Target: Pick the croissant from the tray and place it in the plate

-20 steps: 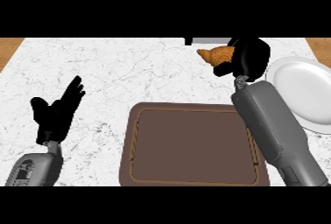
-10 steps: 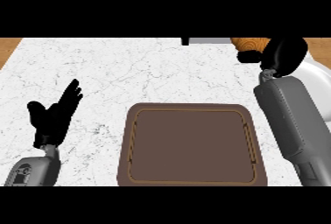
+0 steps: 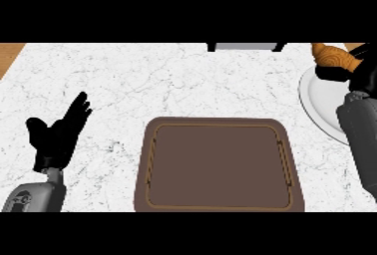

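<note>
- The counter carries the tray at its near edge; nothing lies in the tray now.
- The plate sits at the right edge of the counter, partly under my right forearm.
- My left hand rests with straight fingers near the left edge.
- My right hand grasps the croissant above the far rim of the plate.
- I should lower it over the plate's middle before letting go.
- Compared with half a second ago, the croissant has moved further right, toward the plate.
</note>
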